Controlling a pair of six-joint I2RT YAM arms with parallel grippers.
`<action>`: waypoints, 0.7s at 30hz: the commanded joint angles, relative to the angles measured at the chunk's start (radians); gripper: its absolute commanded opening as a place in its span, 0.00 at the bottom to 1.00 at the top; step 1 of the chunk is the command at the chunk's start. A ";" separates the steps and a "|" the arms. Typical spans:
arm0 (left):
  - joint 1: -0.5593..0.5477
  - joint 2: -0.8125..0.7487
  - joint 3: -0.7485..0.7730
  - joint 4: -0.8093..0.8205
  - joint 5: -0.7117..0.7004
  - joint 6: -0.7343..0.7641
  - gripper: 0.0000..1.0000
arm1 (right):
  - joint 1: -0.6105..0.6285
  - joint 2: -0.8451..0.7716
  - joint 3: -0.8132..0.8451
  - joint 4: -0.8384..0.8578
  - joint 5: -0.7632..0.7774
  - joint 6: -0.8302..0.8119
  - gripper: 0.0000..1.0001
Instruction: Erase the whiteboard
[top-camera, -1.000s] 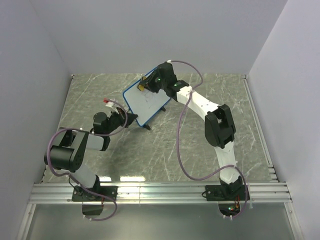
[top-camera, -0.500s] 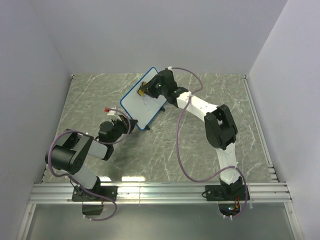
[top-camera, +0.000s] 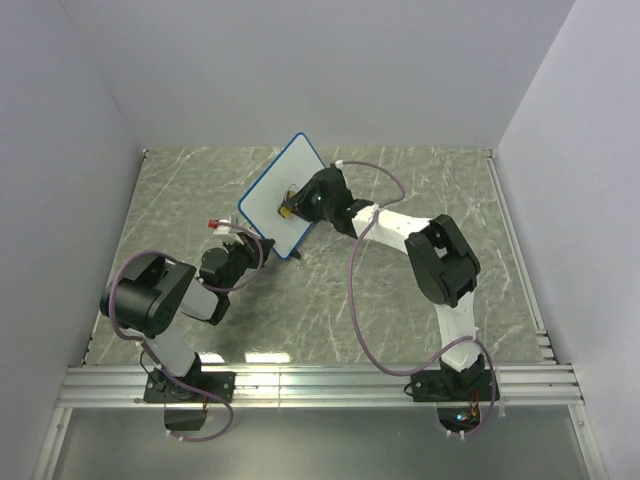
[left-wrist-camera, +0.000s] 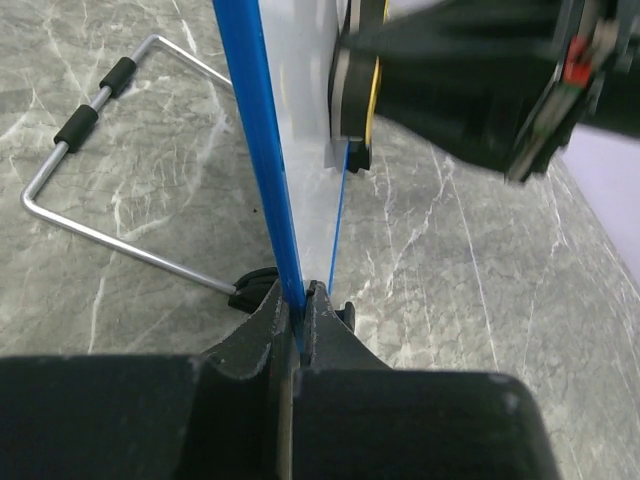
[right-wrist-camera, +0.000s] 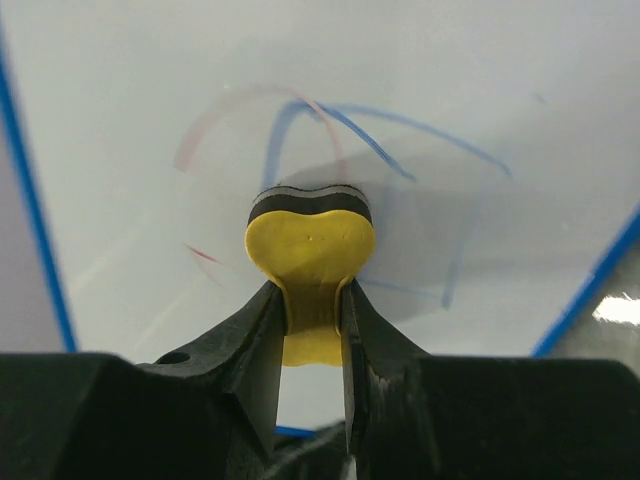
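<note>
Left claw (left-wrist-camera: 298, 306): you pinch the whiteboard's (top-camera: 270, 198) blue edge.
Right claw (right-wrist-camera: 312, 312): you squeeze the yellow eraser (right-wrist-camera: 310, 245) onto the board.
Scribble (right-wrist-camera: 335, 118): blue and red.

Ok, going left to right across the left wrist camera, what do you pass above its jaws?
wire stand → whiteboard, seen edge-on → eraser, against the board's face → right arm

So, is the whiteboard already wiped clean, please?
No, blue and red strokes show on the whiteboard around the eraser.
</note>
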 joint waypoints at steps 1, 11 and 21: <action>-0.024 0.029 0.001 -0.081 0.011 0.106 0.00 | 0.059 0.022 -0.098 -0.070 -0.004 -0.023 0.00; -0.030 0.032 0.010 -0.096 0.042 0.123 0.00 | 0.030 0.106 0.277 -0.186 -0.027 -0.107 0.00; -0.033 0.036 0.021 -0.115 0.079 0.139 0.00 | -0.004 0.215 0.470 -0.244 -0.086 -0.129 0.00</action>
